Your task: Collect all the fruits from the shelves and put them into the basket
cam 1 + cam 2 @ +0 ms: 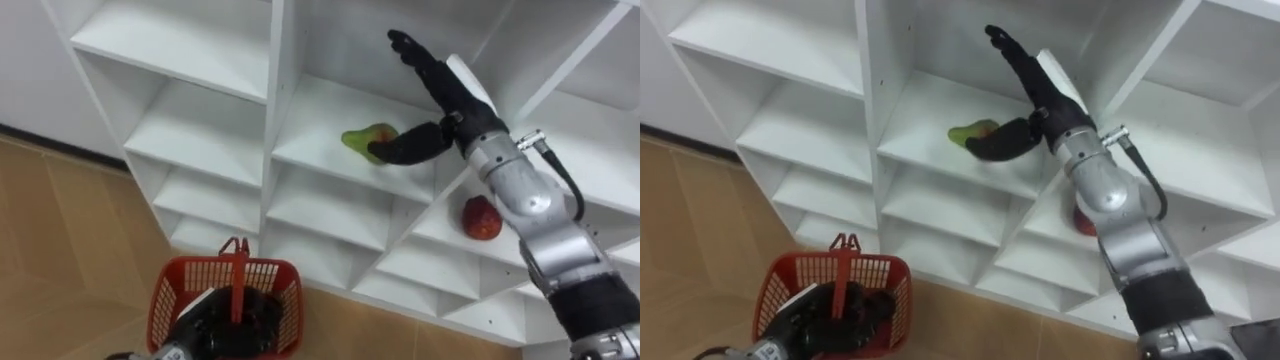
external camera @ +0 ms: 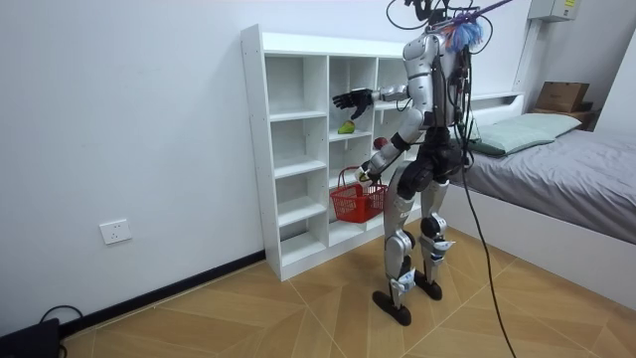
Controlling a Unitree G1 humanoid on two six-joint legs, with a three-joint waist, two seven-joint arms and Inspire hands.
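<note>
- Right hand [image 1: 455, 90] reaches into the middle column of the closet. Its fingers are spread straight and point forward. Its thumb stretches sideways above the green fruit [image 1: 362, 138].
- White closet [image 2: 288, 149] stands against the wall, an open unit of many compartments. The robot stands upright on the wooden floor just in front of it.
- Bed [image 2: 566, 164] lies behind the robot, at the room view's right.
- Red basket [image 1: 166, 300] hangs low at the robot's left side, near the closet's lower shelves.
- Left hand [image 1: 210, 330] has its fingers curled at the basket's handle and carries it.
- Green fruit lies on the middle shelf, not lifted, in the compartment the right hand occupies.
- Red fruit [image 1: 481, 218] sits one shelf lower, in the next column to the right, partly hidden behind the right forearm.
</note>
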